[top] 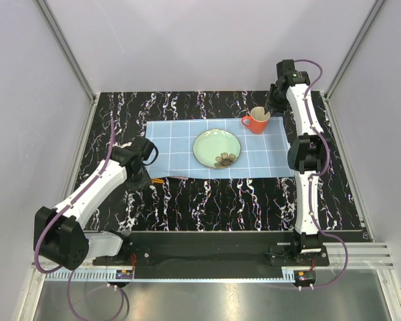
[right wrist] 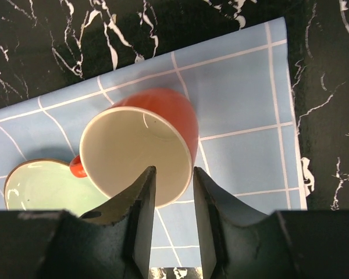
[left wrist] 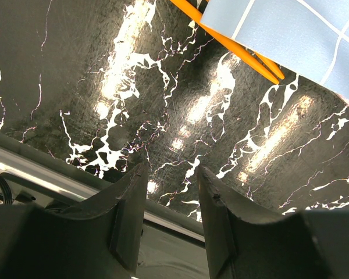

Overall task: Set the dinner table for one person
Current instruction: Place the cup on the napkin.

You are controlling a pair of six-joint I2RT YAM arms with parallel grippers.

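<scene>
Abt halfway to two-thirds through, judging by the layout. Black marbled desk under everything, filling the floor of the cell, arms bolted at its near edge.

So far:
- Blue gridded mat down flat across the middle of desk, a bit toward the far edge, slightly skewed.
- Green plate in mid mat.
- Red mug upright nr mat's far right corner, handle toward the plate, apart from it.

Right hand directly over the mug, fingers parted w/ the near rim between them. Not pinching it as far as the wrist view shows, so prob. no grip. Mug placement not finished yet.

Left hand low over bare desk nr the mat's near left corner. Fingers apart, nothing between them, holding nothing.

Left to do: moving the mug; also orange sticks, prob. chopsticks, lying on desk at that near left corner, partly under the mat's edge. Not yet set beside the plate. Needs pulling clear & laying on the mat next to the plate. Likely a job for the left hand, being closest.

No other cutlery, napkin or glass in view; more to come or not, can't tell. Same for the mat's skew: ok or needing a fix, can't say.
</scene>
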